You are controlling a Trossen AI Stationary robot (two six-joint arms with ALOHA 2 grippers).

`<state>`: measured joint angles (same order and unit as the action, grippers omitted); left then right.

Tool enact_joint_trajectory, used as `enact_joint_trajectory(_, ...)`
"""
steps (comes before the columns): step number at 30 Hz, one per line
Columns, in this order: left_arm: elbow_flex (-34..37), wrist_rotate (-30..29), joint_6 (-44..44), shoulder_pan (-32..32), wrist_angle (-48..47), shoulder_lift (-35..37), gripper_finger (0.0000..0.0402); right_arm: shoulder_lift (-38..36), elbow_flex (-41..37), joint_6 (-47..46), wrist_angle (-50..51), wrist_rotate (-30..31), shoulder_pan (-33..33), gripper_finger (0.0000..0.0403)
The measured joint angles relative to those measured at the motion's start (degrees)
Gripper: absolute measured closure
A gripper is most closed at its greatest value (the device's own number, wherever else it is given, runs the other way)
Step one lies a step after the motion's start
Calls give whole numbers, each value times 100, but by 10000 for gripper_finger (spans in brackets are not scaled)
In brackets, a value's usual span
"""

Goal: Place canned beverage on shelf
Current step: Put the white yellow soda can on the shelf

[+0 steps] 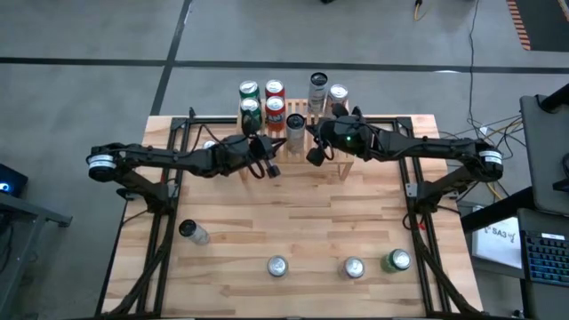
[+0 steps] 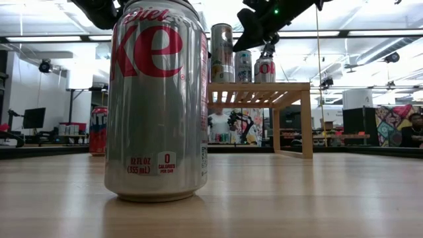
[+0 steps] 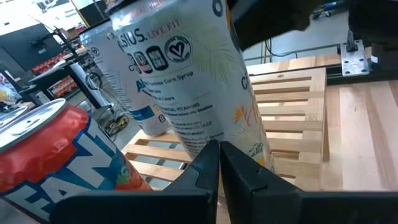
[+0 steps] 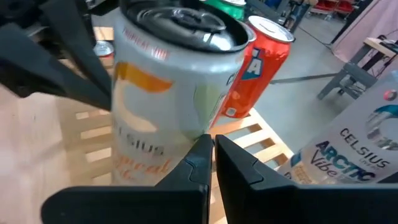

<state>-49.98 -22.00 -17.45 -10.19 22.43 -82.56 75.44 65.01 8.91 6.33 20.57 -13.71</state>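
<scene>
My left claw (image 1: 272, 169) is shut on nothing, its tips just short of the white Celsius can (image 3: 186, 81) on the shelf (image 1: 342, 164). My right claw (image 1: 313, 156) is shut and empty too, close against the same can (image 4: 168, 81). That can stands on the slats between my two claws, so its placing looks done, I judge.

The danger is a knock: both claws crowd the can, and a sideways swing by either as it backs off could tip it into the orange Fanta can (image 3: 56, 162) beside it, or off the shelf's edge. The slats give a narrow footing.

Writing, left to right: "FAN" on the orange can; "SIUS LIVE FIT" on the white can; "CELSIUS ARCTIC Vibe" on another can (image 4: 348, 155) at the right. Down on the table, the Diet Coke can (image 2: 157, 99) reads "12 FL OZ (355 mL)" and "0 CALORIES PER CAN".
</scene>
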Motion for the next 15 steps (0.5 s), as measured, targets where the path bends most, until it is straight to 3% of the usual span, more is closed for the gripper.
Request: enact_joint_trajectory(15, 0, 2, -2, -53, 5, 0, 401, -107, 0, -293, 332, 27, 442, 390)
